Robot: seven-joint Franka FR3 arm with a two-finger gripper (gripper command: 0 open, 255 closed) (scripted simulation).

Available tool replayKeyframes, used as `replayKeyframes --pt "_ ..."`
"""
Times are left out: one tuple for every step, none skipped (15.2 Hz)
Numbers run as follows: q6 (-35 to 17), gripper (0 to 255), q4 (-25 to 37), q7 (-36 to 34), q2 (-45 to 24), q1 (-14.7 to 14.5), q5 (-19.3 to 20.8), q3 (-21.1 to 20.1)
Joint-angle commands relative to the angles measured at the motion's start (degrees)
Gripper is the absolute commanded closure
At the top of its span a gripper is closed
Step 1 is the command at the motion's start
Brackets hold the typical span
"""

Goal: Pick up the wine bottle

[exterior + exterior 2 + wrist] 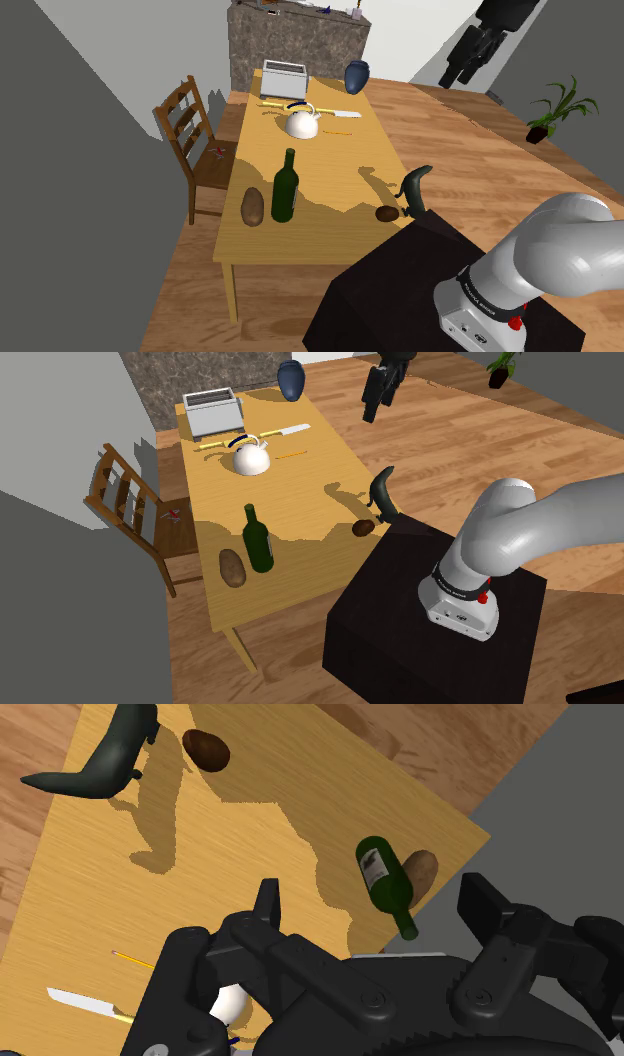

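Green wine bottle, pale label illegible

The dark green wine bottle stands upright on the wooden table, just beside a brown potato.

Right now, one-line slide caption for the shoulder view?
Green wine bottle upright on the wooden table beside a potato, open gripper high and well clear of it.

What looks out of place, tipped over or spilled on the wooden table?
Nothing is spilled or tipped: the tall dark green wine bottle stands upright beside a brown oval lump like a potato. The only mild oddity is a white-bladed knife lying loose on the tan wooden table near the round white kettle.
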State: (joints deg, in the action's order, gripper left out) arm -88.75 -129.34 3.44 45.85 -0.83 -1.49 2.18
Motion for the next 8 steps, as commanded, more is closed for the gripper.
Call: replayKeyframes --pt "0.00 0 0.00 0.00 0.00 0.00 0.00 0.00" --pt "-1.84 0 -0.86 -0.11 -0.99 -0.22 -0.24 -0.29" --pt "-3.69 0 -1.65 -0.21 -2.04 -0.44 -0.47 -0.58" --pt "-5.53 0 -2.37 -0.30 -3.17 -0.66 -0.70 -0.87" --pt "-7.37 0 -3.01 -0.39 -4.37 -0.88 -0.92 -1.16" --pt "-9.20 0 -3.57 -0.48 -5.64 -1.11 -1.14 -1.45" --pt "-11.02 0 -4.06 -0.56 -6.97 -1.34 -1.36 -1.74" --pt "-12.84 0 -4.47 -0.64 -8.38 -1.57 -1.56 -2.02"
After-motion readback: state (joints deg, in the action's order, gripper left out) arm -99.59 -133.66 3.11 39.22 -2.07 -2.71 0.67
